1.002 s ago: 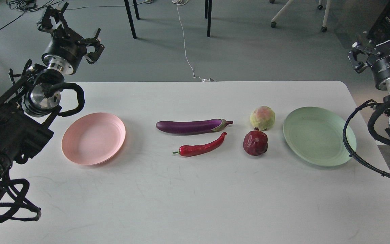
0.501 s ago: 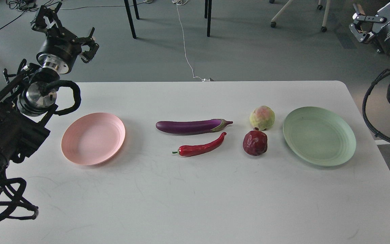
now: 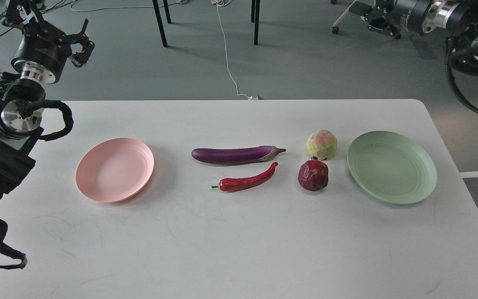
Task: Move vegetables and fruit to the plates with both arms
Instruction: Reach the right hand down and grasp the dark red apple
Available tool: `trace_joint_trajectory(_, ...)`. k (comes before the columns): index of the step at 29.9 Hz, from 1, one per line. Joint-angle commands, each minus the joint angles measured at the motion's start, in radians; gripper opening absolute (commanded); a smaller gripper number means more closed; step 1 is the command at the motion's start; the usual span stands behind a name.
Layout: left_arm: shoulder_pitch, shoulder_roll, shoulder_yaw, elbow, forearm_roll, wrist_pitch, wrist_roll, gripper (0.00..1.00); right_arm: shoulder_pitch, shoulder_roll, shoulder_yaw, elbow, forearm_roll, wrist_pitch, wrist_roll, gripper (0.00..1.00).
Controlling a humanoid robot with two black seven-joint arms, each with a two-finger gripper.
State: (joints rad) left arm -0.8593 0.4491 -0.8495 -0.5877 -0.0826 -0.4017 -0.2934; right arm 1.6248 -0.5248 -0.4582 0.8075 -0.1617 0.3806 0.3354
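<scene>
Long glossy purple eggplant (image 3: 237, 155) & slim red chili (image 3: 247, 179) lie mid-table, dark red pomegranate (image 3: 313, 175) & pale yellow-green fruit (image 3: 321, 144) beside mint plate (image 3: 405, 193), pink plate (image 3: 93, 187) far left, prob. sorted per side; left gripper (image 3: 48, 23) splayed, right gripper (image 3: 374, 14) fingers unclear, both off-table.

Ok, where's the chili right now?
Head view: the chili lies mid-table, just in front of the eggplant, left of the pomegranate.

White desk (image 3: 239, 249); pink plate (image 3: 114, 169); mint plate (image 3: 391, 167); purple eggplant (image 3: 235, 155); red chili (image 3: 247, 180) with green stem; dark red pomegranate (image 3: 313, 175); yellow-green, pink-blushed fruit (image 3: 321, 144).
</scene>
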Motion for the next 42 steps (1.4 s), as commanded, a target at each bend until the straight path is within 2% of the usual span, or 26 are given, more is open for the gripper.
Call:
trace_joint_trajectory(1, 0.017, 0.011, -0.002, 0.000, -0.003, -0.003, -0.003, 0.98, 0.033, 0.092, -0.149, 0.012, -0.151, -0.009, 0.005, 0.98)
trace_joint_trajectory(7, 0.031, 0.022, -0.003, 0.000, -0.005, -0.012, -0.003, 0.98, 0.033, 0.245, -0.308, 0.021, -0.326, -0.023, 0.005, 0.97)
trace_joint_trajectory(11, 0.031, 0.042, -0.003, 0.002, -0.005, -0.031, -0.003, 0.98, 0.014, 0.316, -0.491, 0.053, -0.438, -0.066, 0.013, 0.96)
trace_joint_trajectory(15, 0.045, 0.059, -0.002, 0.008, -0.003, -0.052, -0.003, 0.98, 0.006, 0.322, -0.504, 0.111, -0.479, -0.108, 0.036, 0.95)
trace_joint_trajectory(20, 0.062, 0.066, -0.002, 0.011, -0.003, -0.058, -0.003, 0.98, -0.032, 0.344, -0.525, 0.162, -0.499, -0.111, 0.036, 0.95)
trace_joint_trajectory(24, 0.063, 0.066, -0.002, 0.009, 0.000, -0.058, -0.003, 0.98, -0.080, 0.371, -0.565, 0.157, -0.541, -0.118, 0.036, 0.93)
trace_joint_trajectory(38, 0.069, 0.074, -0.008, 0.011, -0.002, -0.057, -0.004, 0.98, -0.079, 0.374, -0.600, 0.186, -0.607, -0.123, 0.036, 0.92)
trace_joint_trajectory(40, 0.069, 0.082, -0.005, 0.012, -0.003, -0.058, -0.012, 0.98, -0.072, 0.376, -0.628, 0.196, -0.647, -0.123, 0.036, 0.89)
trace_joint_trajectory(42, 0.072, 0.088, -0.003, 0.012, -0.003, -0.058, -0.024, 0.98, -0.071, 0.376, -0.640, 0.196, -0.660, -0.123, 0.039, 0.82)
